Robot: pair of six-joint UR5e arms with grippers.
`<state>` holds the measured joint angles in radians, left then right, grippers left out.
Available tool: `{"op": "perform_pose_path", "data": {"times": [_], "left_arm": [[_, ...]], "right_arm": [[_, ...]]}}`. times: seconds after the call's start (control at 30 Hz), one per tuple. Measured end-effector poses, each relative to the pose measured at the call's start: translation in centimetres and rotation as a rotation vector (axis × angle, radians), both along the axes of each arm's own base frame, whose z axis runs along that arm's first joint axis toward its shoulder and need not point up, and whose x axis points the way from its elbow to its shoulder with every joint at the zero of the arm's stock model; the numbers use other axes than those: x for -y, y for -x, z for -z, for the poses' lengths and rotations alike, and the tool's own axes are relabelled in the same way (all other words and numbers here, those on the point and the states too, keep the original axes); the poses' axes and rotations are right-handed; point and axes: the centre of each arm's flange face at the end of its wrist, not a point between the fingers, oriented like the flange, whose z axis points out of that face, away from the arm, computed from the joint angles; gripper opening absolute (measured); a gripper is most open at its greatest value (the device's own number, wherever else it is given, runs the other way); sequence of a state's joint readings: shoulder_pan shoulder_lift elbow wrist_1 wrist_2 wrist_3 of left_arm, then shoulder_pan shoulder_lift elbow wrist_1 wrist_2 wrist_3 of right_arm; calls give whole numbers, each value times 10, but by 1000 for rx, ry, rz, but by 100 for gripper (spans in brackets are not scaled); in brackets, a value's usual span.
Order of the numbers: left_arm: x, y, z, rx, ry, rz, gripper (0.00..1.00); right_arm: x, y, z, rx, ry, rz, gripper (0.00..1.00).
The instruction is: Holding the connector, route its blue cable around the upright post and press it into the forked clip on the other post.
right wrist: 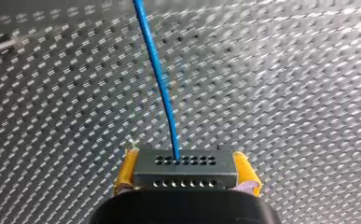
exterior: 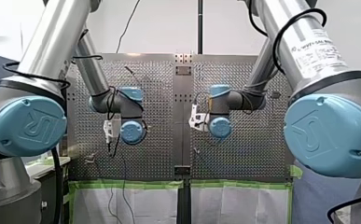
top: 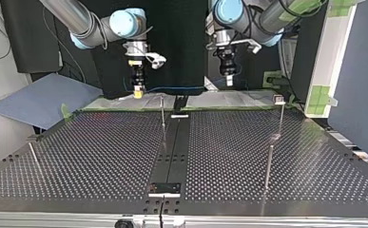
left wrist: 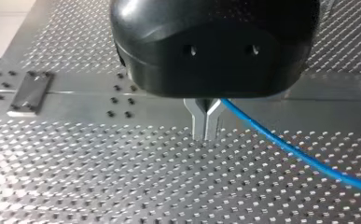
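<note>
My right gripper (right wrist: 186, 164) is clamped on the small grey metal connector block (right wrist: 185, 173), which has 3 rows of holes. Its yellow pads (right wrist: 128, 169) press the block's 2 sides. The thin blue cable (right wrist: 162, 79) leaves the block's upper row of holes and runs straight ahead of the gripper, above the perforated metal table (right wrist: 285, 93).

In the left wrist view, my left gripper (left wrist: 206, 133) is black, and its metal fingers (left wrist: 199, 123) stand tip to tip with nothing seen between them. The cable comes out from behind 1 finger, near its base, and slants away over the table. Whether it touches that finger I cannot tell.

Nearest in the top view, a small black plate (top: 164, 188) lies on the table's centre strip. Past it, at the view's right, stands a plain thin metal post (top: 268, 164). Behind that is a taller thin post (top: 280, 114) with a small blocky head, too small to show a fork. A 3rd slim post (top: 162, 113) stands further back at the middle. Furthest back hang both grippers, the right one at the view's left and the left one at its right. The cable stretches level between them, apart from all 3 posts.
</note>
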<state>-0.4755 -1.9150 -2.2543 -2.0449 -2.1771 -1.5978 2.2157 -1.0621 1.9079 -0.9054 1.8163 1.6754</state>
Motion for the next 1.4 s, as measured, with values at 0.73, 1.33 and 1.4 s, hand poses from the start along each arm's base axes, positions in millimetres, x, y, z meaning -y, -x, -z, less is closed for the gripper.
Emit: {"op": "perform_pose_path", "data": {"times": [0.73, 1.33, 1.4], "left_arm": [[-17, -22, -104, 171, 179, -98, 1], [-44, -48, -222, 332, 326, -187, 1], [-48, -50, -235, 349, 333, -185, 1]], "right_arm": [[3, -35, -123, 41, 129, -196, 2], [0, -71, -173, -20, 172, -260, 2], [0, -74, -179, -20, 173, -267, 2]]}}
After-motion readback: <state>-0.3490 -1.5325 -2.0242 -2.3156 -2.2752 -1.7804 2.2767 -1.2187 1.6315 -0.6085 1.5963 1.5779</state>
